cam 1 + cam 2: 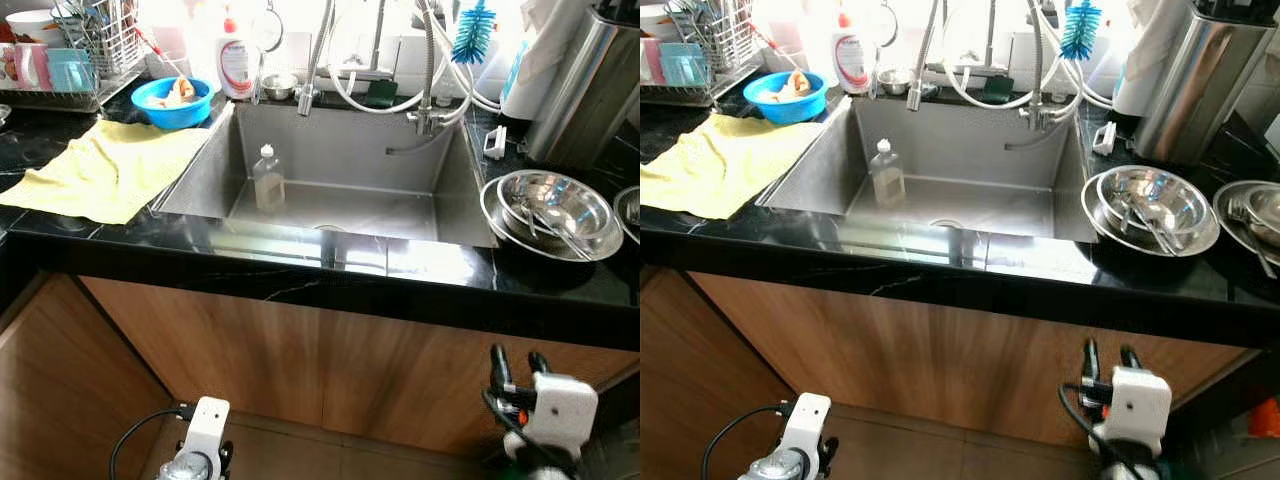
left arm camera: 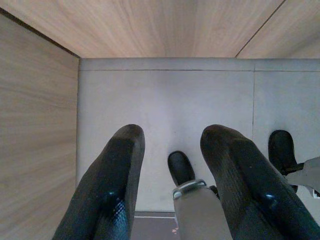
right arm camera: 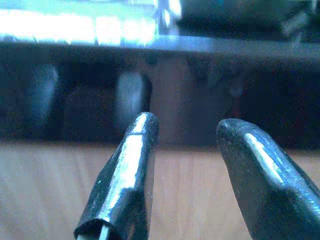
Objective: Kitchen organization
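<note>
Facing sink (image 1: 200, 180) with both grippers low, left gripper (image 2: 172, 165) and right gripper (image 3: 185, 150) spread empty; bottle (image 1: 268, 178) likely light, slippery, best gripped mid-body.

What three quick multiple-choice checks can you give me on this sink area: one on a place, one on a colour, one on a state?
1. Where does the clear bottle stand?
A. In the sink
B. On the yellow cloth
C. In the dish rack

2. What colour is the bowl left of the sink?
A. Red
B. Blue
C. Green

3. How is the right gripper?
A. Shut on a spoon
B. Open, holding nothing
C. Shut on the cloth

Answers: 1 A, the bottle is upright on the basin floor. 2 B, it is bright blue, beside the yellow cloth. 3 B, its jaws stand apart with nothing between them, below the counter edge.
</note>
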Available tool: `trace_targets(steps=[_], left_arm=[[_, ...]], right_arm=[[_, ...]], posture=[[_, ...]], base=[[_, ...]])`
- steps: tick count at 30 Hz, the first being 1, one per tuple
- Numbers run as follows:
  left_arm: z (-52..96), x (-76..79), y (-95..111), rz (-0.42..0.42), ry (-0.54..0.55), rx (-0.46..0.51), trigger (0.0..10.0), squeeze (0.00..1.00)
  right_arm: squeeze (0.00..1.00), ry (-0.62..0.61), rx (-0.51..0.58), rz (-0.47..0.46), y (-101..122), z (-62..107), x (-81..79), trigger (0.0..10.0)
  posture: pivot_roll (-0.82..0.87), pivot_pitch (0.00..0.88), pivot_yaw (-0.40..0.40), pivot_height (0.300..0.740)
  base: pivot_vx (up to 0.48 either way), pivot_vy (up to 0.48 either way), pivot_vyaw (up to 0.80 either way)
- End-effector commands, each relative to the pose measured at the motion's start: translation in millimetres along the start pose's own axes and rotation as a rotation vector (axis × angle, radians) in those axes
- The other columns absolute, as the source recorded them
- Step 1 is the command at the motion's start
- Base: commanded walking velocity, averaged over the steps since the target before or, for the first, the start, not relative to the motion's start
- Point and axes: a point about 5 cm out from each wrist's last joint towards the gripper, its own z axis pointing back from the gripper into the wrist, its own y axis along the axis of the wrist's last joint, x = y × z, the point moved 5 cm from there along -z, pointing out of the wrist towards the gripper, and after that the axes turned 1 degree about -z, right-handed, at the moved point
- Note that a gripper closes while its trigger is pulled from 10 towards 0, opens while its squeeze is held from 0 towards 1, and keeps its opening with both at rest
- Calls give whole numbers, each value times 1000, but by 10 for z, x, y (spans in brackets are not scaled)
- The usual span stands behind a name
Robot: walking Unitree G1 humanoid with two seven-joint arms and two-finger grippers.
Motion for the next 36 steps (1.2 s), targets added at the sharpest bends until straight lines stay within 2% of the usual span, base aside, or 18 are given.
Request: trace_targets(steps=[1, 6, 7, 8, 13, 14, 15, 20, 25, 31, 33, 34, 35, 36], left_arm=[[5, -7, -39, -19, -5, -13, 10000, 0], [6, -32, -31, -24, -1, -9, 10000, 0], [6, -33, -31, -25, -1, -9, 10000, 0], [6, -34, -30, -26, -1, -9, 10000, 0], [6, -30, -30, -27, -4, -9, 10000, 0], [5, -26, -26, -28, -6, -9, 10000, 0], [4, -23, -24, -28, -7, -9, 10000, 0], [1, -20, -17, -33, -10, -13, 10000, 0], [3, -24, -32, -33, -8, -17, 10000, 0], [6, -5, -61, -36, -11, -29, 10000, 0], [6, -3, -66, -35, -11, -31, 10000, 0], [7, -1, -76, -37, -11, -35, 10000, 0], [8, 0, -83, -39, -12, -38, 10000, 0], [8, -1, -87, -38, -11, -39, 10000, 0]], right_arm=[[0, 6, 41, 13, 170, -63, -27, 10000], [0, 15, 142, -21, 563, -260, -123, 10000], [600, 22, 155, -33, 608, -278, -146, 10000], [1000, 27, 159, -40, 634, -289, -160, 10000], [1000, 25, 158, -50, 699, -310, -214, 10000], [392, 16, 141, -41, 672, -304, -210, 10000], [0, 1, 125, -30, 643, -299, -192, 10000], [0, -86, 88, -29, 585, -291, -51, 10000], [0, -118, 104, -34, 665, -318, 23, 10000], [0, -289, 154, -151, 842, -452, 285, 10000], [0, -275, 163, -149, 871, -474, 258, 10000], [0, -270, 159, -150, 870, -479, 238, 2941], [0, -270, 156, -155, 863, -479, 233, 2941], [0, -270, 153, -158, 855, -475, 229, 0]], posture=[[-151, 0, 14, 740], [-142, 0, 13, 740], [-142, 0, 13, 740], [-142, 0, 13, 740], [-140, 0, 16, 740], [-142, 0, 18, 740], [-142, 0, 18, 740], [-144, 0, 20, 740], [-149, 0, 22, 740], [-148, 0, 20, 740], [-148, 0, 20, 740], [-145, 0, 17, 740], [-145, 0, 17, 740], [-143, 0, 16, 740]], base=[[0, 0, 0], [0, 0, 0], [0, 0, 0], [0, 0, 0], [0, 0, 0], [0, 0, 0], [0, 0, 0], [0, 0, 0], [0, 0, 0], [0, 0, 0], [0, 0, 0], [0, 0, 0], [0, 0, 0], [0, 0, 0]])
